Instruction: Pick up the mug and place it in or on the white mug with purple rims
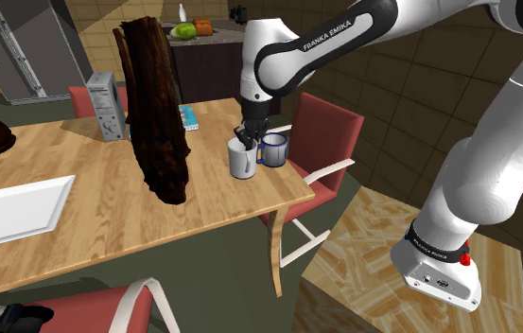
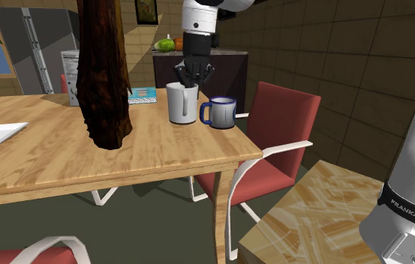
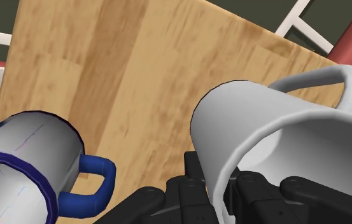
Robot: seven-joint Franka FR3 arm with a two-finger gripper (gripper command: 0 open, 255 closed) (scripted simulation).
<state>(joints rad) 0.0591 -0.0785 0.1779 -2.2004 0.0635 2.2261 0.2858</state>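
Woodgrain tabletop (image 1: 79, 166), glossy rounded white mug (image 1: 242, 163), blue-rimmed mug (image 1: 275, 151)

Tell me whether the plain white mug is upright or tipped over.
Upright. The white mug stands on its base on the table, mouth up, with the tool clasping its rim.

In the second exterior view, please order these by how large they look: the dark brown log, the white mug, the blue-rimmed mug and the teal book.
1. dark brown log, by far.
2. white mug.
3. blue-rimmed mug, slightly smaller.
4. teal book; it lies farther back, so its true size is unsure.
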